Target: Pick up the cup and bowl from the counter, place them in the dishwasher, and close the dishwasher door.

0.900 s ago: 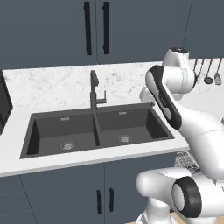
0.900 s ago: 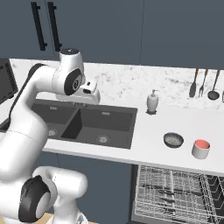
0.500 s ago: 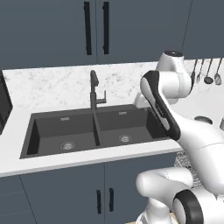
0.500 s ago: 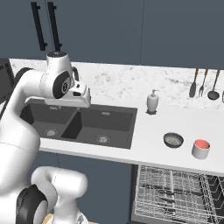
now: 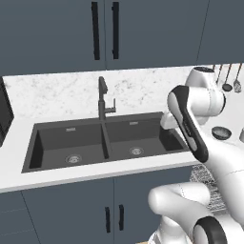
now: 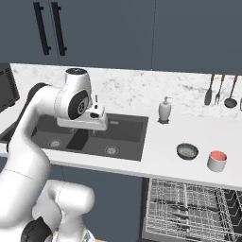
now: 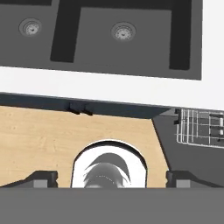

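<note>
Gaping wide with nothing held, the pincer is off to one side of a small white rigid cup with red inside: light, smooth-walled, best pinched across its rim.

Dishwasher rack cut off below
</note>
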Controlling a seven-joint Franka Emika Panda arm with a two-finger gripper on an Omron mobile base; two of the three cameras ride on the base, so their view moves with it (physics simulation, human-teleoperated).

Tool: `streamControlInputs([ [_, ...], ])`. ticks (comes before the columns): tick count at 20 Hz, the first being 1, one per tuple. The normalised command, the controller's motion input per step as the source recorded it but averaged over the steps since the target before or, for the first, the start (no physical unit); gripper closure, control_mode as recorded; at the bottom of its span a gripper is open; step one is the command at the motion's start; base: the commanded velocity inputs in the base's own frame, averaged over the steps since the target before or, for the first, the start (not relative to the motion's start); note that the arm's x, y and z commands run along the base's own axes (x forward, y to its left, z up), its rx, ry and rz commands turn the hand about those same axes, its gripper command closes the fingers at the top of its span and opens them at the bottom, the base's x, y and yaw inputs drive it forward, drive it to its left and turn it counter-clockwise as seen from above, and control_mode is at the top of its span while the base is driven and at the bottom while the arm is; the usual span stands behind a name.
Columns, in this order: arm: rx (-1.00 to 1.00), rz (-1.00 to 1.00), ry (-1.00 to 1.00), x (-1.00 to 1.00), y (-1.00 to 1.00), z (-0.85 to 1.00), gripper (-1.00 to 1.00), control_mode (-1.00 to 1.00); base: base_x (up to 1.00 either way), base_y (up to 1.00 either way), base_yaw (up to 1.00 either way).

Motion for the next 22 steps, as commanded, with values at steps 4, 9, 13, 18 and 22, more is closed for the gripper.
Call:
streamControlInputs([
  [4, 0.01, 0.00, 0.07, 0.26, -1.00, -0.25, -1.00, -1.00, 0.00, 0.00, 0.00],
  [9, 0.00, 0.00, 0.10, 0.08, -0.98, -0.33, -1.00, -1.00, 0.00, 0.00, 0.00],
  [13, 0.00, 0.00, 0.09, 0.19, -0.98, -0.35, -1.00, -1.00, 0.00, 0.00, 0.00],
  [18, 0.00, 0.00, 0.08, 0.32, -0.86, -0.30, -1.00, -1.00, 0.00, 0.00, 0.00],
  [22, 0.00, 0.11, 0.05, 0.89, -0.82, -0.19, -1.00, -1.00, 0.00, 0.00, 0.00],
])
